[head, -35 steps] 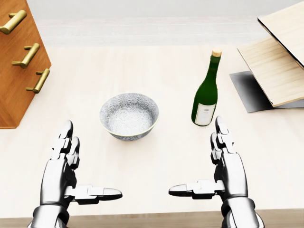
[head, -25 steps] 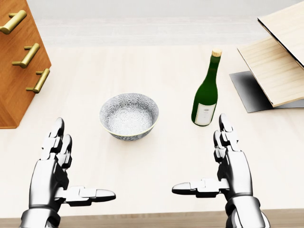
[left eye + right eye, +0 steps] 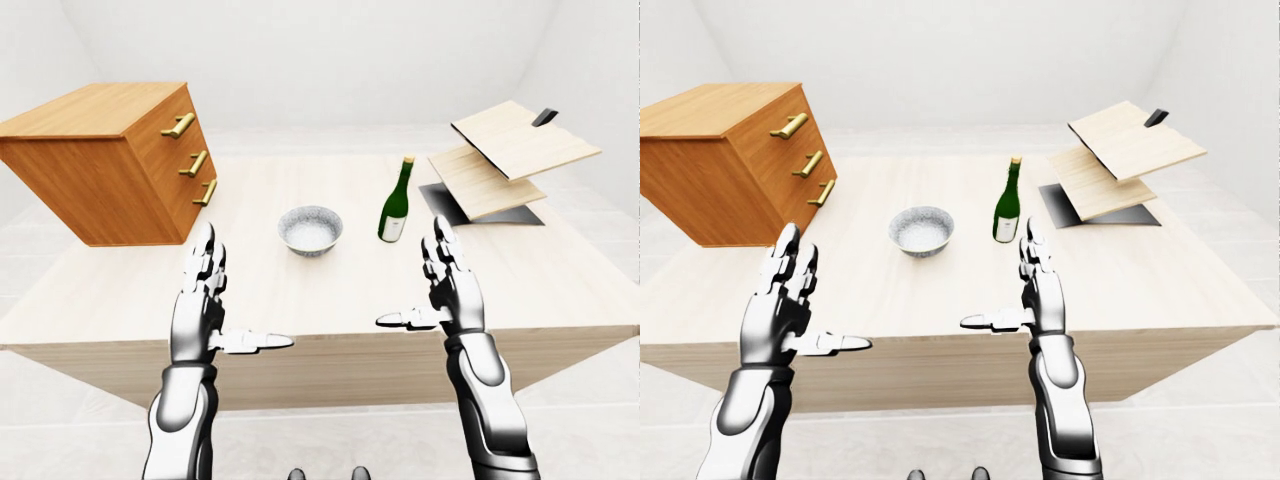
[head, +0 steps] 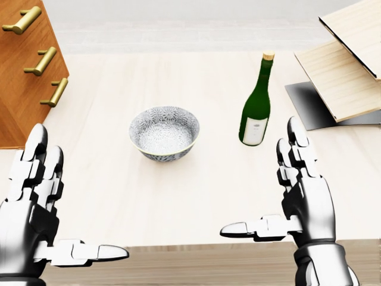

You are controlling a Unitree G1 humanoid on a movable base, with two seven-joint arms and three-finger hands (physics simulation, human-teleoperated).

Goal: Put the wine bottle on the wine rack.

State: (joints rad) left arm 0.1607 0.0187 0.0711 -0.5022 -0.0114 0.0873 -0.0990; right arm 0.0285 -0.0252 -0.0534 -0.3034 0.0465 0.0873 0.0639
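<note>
Left-eye view has the bottle (image 3: 395, 202) upright mid-desk (image 3: 300, 290) beside the bowl (image 3: 310, 229), rack (image 3: 505, 160) at the right edge, drawers (image 3: 110, 160) on the left, and the head view shows both the left robot hand (image 4: 36, 220) and right robot hand (image 4: 297, 202) spread open, holding nothing.

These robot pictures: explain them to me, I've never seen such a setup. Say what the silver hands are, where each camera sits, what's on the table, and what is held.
This is a simulated humanoid robot seen through three cameras on its own head: one head view looking down, and a left-eye and right-eye pair looking out over the arms. The silver shapes are its left hand and right hand, both open and holding nothing. On the pale table stand a green wine bottle and a patterned bowl. A wooden drawer chest sits at the left, and a slanted wooden wine rack at the right.
</note>
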